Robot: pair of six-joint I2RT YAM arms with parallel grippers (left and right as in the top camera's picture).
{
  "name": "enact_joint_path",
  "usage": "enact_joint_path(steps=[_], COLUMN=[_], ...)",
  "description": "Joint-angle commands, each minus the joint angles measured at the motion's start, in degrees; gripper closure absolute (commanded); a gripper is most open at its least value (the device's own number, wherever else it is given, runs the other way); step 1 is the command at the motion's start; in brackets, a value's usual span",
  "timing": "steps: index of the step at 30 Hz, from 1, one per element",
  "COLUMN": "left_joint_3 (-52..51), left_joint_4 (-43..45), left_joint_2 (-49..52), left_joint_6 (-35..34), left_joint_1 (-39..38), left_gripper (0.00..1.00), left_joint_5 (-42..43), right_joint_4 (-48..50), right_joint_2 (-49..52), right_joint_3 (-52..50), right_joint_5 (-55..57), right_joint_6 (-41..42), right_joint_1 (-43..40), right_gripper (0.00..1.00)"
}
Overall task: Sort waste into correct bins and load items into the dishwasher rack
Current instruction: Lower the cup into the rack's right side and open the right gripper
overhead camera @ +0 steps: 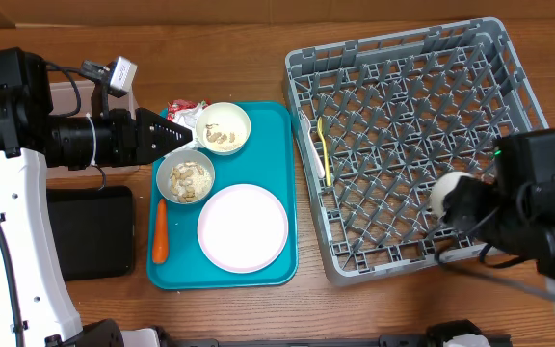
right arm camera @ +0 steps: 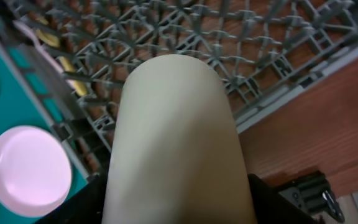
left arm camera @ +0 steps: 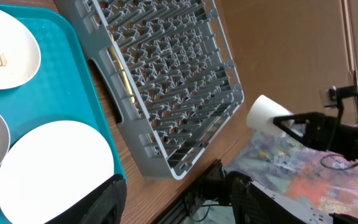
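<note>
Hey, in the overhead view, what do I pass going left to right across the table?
In order: black tray → carrot → plate → yellow cutlery → cup. The bowls, teal tray and rack overlap these, so I left them out.

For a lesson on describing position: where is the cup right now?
In the overhead view, the cup is on the right, held in the right gripper over the lower middle of the rack.
</note>
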Motion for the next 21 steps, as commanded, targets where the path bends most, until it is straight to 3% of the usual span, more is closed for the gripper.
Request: enact_joint_path(steps=[1,9,21], left_joint_3=[-0.17,-0.17,-0.17], left_joint_4=[0.09,0.09,-0.17], left_joint_2=[0.11,0.11,0.11], left_joint_6=[-0.42,-0.42,-0.39], left_joint_1=[0.13,0.13,0.13], left_gripper=[0.43,0.43,0.43], left_joint_5=[-0.35,-0.35,-0.35], right_joint_4=[0.35,7.19,9.27], right_joint_2=[1.11,6.49,15.39], right_joint_3=[-2.43,-12.87,-13.40], right_joint_5=[2.10,0.57,-0.94], right_joint_6=[1.14,-3.89,-4.55], right_joint_1=[-3.48,-5.09,-5.11], right_gripper=[0.48,0.48,0.48])
